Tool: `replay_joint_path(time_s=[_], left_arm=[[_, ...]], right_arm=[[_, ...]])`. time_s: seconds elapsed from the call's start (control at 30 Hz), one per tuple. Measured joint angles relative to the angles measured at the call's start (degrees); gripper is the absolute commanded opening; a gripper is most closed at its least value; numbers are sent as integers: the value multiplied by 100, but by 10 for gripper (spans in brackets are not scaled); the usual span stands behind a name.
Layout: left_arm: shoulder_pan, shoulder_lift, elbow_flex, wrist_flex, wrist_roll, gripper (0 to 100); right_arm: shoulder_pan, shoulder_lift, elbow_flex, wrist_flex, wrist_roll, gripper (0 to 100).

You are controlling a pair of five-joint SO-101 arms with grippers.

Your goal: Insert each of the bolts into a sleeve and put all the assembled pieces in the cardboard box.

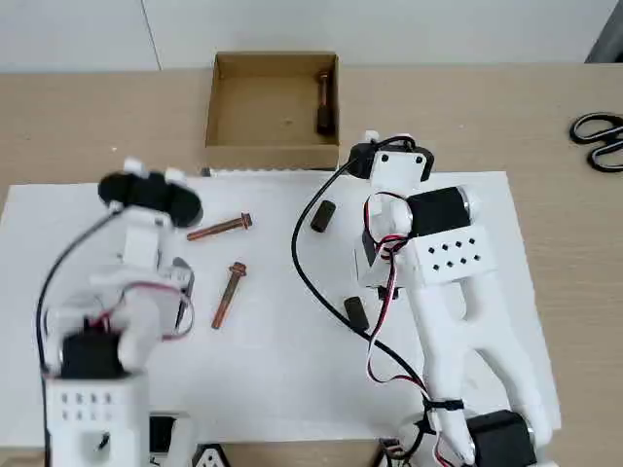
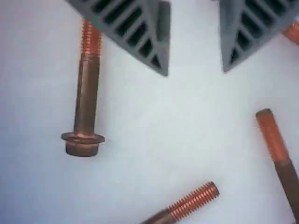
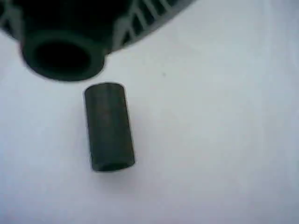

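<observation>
My left gripper (image 2: pixel 195 71) hangs open just above the white sheet, with nothing between its grey fingers (image 2: pixel 140 32). A copper bolt (image 2: pixel 86 98) lies beside it, and parts of other bolts (image 2: pixel 187 205) (image 2: pixel 280 154) lie around. From above, two bolts (image 1: pixel 220 227) (image 1: pixel 230 294) lie right of the left arm (image 1: pixel 127 292). My right gripper (image 3: pixel 65 28) is shut on a black sleeve (image 3: pixel 63 56), seen end-on with its bore showing. Another sleeve (image 3: pixel 110 126) lies on the sheet just below it. Two loose sleeves (image 1: pixel 322 216) (image 1: pixel 356 313) lie left of the right arm (image 1: pixel 443 253).
The cardboard box (image 1: pixel 224 97) stands at the back centre, with one bolt-and-sleeve piece (image 1: pixel 324 102) against its right wall. Scissors (image 1: pixel 599 139) lie at the far right on the bare table. A black cable (image 1: pixel 302 263) loops across the sheet between the bolts and the sleeves.
</observation>
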Motion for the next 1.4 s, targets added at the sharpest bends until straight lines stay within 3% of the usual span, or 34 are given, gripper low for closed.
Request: replay_joint_path(time_s=[0.17,0.27,0.7,1.4], left_arm=[[149,2277,-2127,1319,132,70],[369,3341,-2752,1644,255,43],[1081,5178,-2998,1029,615,71],[1099,6330,-2998,633,624,73]], right_arm=[[9,0,0,0,0,2],[132,0,0,0,0,2],[1345,0,0,0,0,2],[1415,0,0,0,0,2]])
